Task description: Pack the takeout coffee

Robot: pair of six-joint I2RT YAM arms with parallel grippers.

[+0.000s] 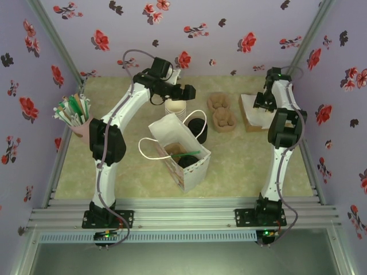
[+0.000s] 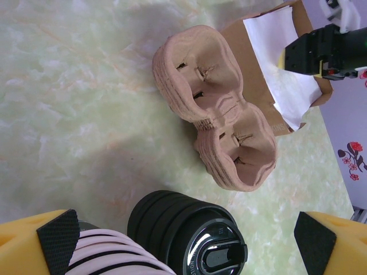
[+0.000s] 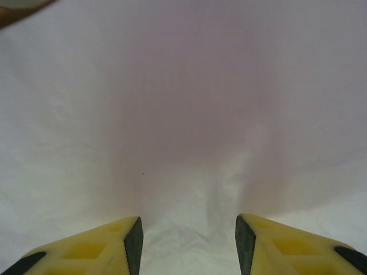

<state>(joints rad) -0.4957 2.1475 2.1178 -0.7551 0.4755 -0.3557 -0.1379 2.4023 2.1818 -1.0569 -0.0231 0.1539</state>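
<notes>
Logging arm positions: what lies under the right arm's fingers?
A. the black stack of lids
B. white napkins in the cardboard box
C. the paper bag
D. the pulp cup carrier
B: the right wrist view has white napkins beneath the parted fingers, and from above the right gripper sits over the cardboard box.

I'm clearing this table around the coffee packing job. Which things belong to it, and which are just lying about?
Job in hand:
takeout coffee
white paper bag

Lying about:
stack of lidless cups
stack of black lids
pulp cup carriers
napkin box
stirrer holder
</notes>
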